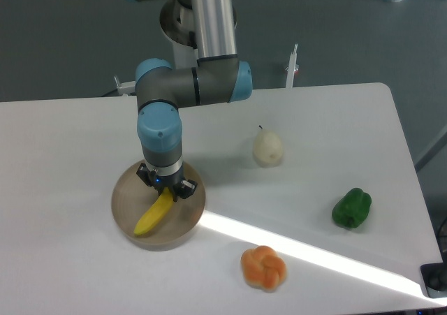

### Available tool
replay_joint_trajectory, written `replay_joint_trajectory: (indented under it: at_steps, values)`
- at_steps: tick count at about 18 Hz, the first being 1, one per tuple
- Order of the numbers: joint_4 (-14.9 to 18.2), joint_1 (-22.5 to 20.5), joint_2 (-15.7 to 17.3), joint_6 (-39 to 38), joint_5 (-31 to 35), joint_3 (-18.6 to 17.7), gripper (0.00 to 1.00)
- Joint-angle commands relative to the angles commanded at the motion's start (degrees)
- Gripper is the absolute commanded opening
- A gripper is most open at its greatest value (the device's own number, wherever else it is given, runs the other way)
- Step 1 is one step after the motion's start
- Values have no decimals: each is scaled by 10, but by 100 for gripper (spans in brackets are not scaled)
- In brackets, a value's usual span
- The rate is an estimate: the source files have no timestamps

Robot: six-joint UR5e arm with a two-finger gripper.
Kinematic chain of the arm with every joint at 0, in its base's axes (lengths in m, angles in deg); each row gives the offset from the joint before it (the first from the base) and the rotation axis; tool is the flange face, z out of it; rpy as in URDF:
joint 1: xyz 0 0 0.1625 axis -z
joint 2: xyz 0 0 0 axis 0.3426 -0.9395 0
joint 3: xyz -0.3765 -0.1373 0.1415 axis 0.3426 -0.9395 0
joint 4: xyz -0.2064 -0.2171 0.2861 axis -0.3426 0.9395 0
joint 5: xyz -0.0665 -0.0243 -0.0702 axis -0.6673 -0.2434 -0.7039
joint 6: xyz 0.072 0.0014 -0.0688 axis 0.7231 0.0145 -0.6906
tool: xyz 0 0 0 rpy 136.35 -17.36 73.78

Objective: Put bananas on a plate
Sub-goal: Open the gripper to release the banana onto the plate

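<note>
White counter (84, 133) carries the plate (126, 193). Above it, the end effector (166, 188) is clamped on the banana (154, 214). No legible writing.

I see soft, even light over the white table (70, 140), with one hard bright band cutting diagonally from near the plate (122, 193) toward the table's front right corner, glaring to white. Shadows under the fruits are faint. My picture is slightly soft and grainy throughout.
</note>
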Motion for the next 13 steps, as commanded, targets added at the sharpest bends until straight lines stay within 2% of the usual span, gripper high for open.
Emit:
replay_joint_trajectory:
  at_steps: [4, 10, 11, 13]
  values:
    - [0, 1, -2, 4, 11, 1, 34]
    - [0, 1, -2, 4, 11, 4, 58]
    - [0, 1, -1, 4, 11, 4, 72]
    - [1, 0, 3, 4, 11, 10, 86]
